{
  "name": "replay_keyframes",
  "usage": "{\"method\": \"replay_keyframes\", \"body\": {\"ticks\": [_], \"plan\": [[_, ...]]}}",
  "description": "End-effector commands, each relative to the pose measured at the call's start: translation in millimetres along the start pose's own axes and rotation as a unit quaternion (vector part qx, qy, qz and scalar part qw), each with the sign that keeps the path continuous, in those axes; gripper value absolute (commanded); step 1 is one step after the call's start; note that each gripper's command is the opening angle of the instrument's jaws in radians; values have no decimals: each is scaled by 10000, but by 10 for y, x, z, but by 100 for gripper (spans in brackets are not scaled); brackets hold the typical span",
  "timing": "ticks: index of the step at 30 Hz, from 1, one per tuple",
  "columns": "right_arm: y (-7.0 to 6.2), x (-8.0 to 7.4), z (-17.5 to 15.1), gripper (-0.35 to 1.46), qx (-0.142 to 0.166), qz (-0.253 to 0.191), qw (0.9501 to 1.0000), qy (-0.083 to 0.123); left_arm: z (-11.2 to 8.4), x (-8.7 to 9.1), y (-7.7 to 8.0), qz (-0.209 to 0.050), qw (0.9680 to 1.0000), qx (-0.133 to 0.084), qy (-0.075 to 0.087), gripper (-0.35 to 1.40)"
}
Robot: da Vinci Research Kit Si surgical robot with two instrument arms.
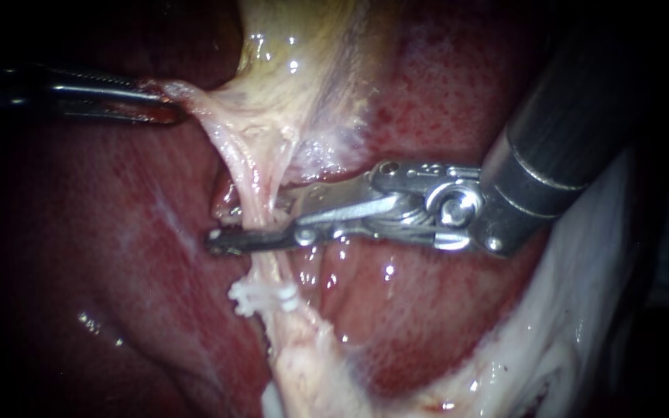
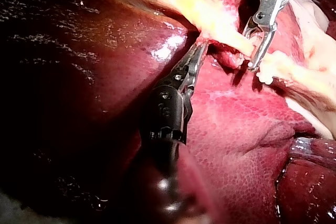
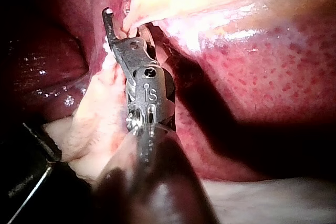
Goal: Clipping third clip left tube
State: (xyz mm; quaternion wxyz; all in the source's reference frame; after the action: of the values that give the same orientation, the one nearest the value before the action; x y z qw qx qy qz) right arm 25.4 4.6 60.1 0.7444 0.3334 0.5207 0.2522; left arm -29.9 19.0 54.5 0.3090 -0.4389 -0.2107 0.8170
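Where the liver (image 1: 443, 325) lies red and wet as the ground, a pale tube (image 1: 253, 174) is stretched across it from the yellow gallbladder (image 1: 303, 46). Beside the tube's gallbladder end, pale tissue (image 1: 187, 97) is clamped between the jaws of the left instrument (image 1: 160, 104). The tube is straddled by the right instrument (image 1: 222, 230), its jaws parted by a narrow gap. Further along the tube, white clips (image 1: 265, 298) are seen, seemingly two. Two instruments and two tubes are counted.
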Motion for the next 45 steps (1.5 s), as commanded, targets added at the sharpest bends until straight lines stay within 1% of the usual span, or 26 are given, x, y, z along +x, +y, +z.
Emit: {"method": "replay_keyframes", "body": {"ticks": [1,3,4,6,8,13,24,29,33,37,41,45], "plan": [[0,0,0,17,-2,2,10000,1,0,0,0,1,10000,1,0,-35],[1,2,1,35,-6,6,10000,3,0,0,0,1,10000,0,0,-35],[1,3,2,41,-6,8,10000,19,0,0,0,1,10000,0,0,-35],[4,4,6,49,25,3,9998,181,0,0,0,1,10000,0,0,-35],[6,4,7,50,34,-8,9995,315,0,0,0,1,10000,0,0,-35],[11,-2,-2,50,52,-19,9995,322,-1,0,0,3,10000,-3,-1,-35],[19,-23,-51,50,97,-46,9998,178,-2,-1,-1,4,10000,-5,-1,-35],[19,-26,-72,50,85,-40,9999,122,-3,-1,-1,5,10000,-7,-2,-35],[17,-26,-84,50,112,-34,9999,101,-3,-1,-1,5,10000,-7,-2,-35],[11,-22,-96,50,149,-18,9998,97,-3,-1,-1,5,10000,-7,-2,-35],[-1,-11,-102,50,188,8,9998,97,-2,-1,-1,4,10000,-7,-2,-35],[-14,0,-99,50,204,28,9997,102,-2,-1,-1,4,10000,-7,-2,-35]]}}
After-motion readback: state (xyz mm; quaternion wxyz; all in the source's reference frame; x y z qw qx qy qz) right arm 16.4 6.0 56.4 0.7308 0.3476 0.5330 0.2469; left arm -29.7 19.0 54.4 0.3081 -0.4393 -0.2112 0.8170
